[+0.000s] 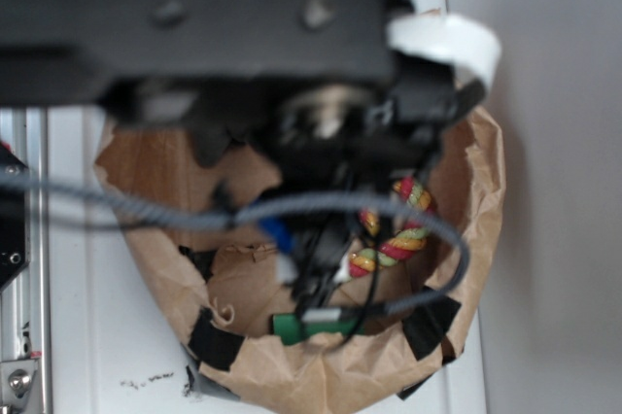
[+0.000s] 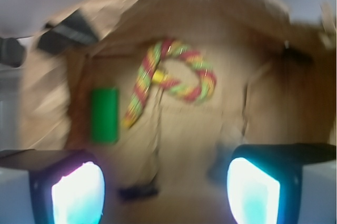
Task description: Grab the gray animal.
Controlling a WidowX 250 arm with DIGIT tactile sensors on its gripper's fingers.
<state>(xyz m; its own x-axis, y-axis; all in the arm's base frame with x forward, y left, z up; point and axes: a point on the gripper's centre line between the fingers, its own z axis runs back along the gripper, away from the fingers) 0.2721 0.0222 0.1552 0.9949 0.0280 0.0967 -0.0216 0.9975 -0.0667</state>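
From the exterior view, the arm blocks most of a brown paper bag. Inside it I count one rope (red, yellow, green) and one green block. The gray animal is hidden from here, so I cannot tell its place or which way it points.

At the wrist, the gripper hangs wide open, both pads glowing, nothing between them. One rope, one block, and a dark blur low down, too smeared to name.
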